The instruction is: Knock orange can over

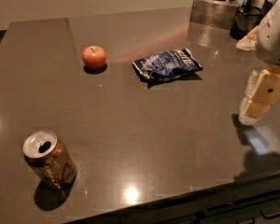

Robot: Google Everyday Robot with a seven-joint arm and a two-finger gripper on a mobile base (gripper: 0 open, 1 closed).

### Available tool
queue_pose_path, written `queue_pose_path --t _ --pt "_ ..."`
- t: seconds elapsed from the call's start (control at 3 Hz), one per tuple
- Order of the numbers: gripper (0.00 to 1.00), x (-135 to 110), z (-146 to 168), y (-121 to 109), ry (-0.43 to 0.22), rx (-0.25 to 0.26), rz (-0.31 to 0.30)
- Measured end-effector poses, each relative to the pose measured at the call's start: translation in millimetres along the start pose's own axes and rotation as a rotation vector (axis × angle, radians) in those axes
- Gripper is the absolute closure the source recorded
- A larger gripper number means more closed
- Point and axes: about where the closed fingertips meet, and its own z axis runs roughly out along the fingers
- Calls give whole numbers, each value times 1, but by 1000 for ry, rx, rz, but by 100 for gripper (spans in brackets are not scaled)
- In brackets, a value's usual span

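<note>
The orange can point(51, 161) stands at the near left of the dark countertop point(154, 125). It has an orange-brown body with dark markings and a silver top with an open pull-tab hole. It looks upright and casts a shadow toward the front edge. My gripper point(252, 113), cream-coloured under a white wrist, hangs over the right side of the counter. It is far to the right of the can, apart from it and touching nothing.
A red-orange apple point(94, 57) sits at the back left. A dark blue chip bag point(167, 64) lies at the back centre. A metal box point(214, 10) and dark containers point(245, 22) stand at the back right. The counter's front edge runs close below the can.
</note>
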Motion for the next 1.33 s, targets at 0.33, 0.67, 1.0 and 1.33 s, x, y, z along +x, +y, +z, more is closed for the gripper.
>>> queue_pose_path --t 0.33,0.67,1.0,1.33 --pt "0 0 0 0 0 0 0" --pt "0 -14 -1 4 -67 -21 3" --pt "0 -39 -2 12 -204 -65 -4" --pt "0 -84 -4 30 -368 -118 -46"
